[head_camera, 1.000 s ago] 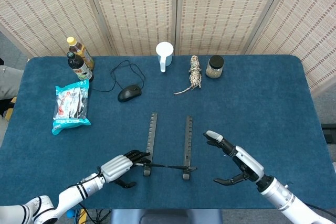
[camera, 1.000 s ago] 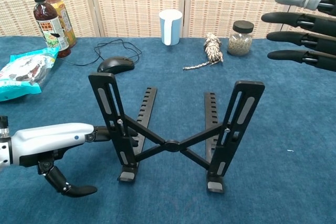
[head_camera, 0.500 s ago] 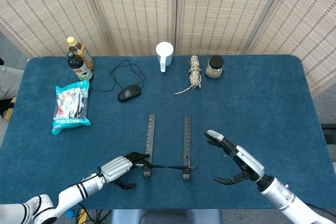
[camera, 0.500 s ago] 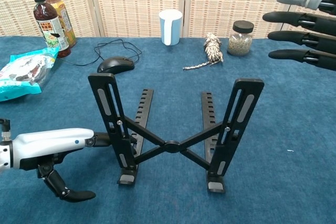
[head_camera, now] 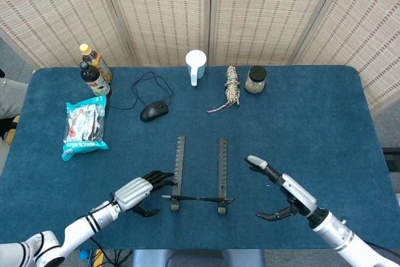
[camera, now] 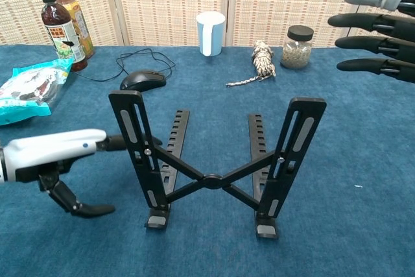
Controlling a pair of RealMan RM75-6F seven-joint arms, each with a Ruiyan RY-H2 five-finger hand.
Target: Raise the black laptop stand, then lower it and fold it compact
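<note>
- Looking down from the head view, the black laptop stand (head_camera: 199, 176) sits near the table's front edge, between the two hands; from above it reads only as two notched rails and a thin crossbar, so its raised height is hard to judge.
- Left hand (head_camera: 139, 191) lies just left of the stand, fingers spread, fingertips close to the left rail; contact cannot be told here.
- Right hand (head_camera: 282, 191) is off to the stand's right, apart from it, fingers wide with nothing in them.
- Bare blue table (head_camera: 312, 129) stretches right of the stand; the mouse (head_camera: 154, 111), cup (head_camera: 195, 66), rope (head_camera: 232, 89), jar (head_camera: 255, 79), bottles (head_camera: 94, 70) and snack bag (head_camera: 83, 128) keep to the back and left.
- Switching to the chest view: the stand (camera: 214, 160) is up on its crossed legs, uprights tilted.
- Left hand (camera: 55, 163) has its fingers hidden behind the left upright; a lower finger curls on nothing.
- Right hand (camera: 376, 27) is cut off by the frame edge; only spread fingers show.
</note>
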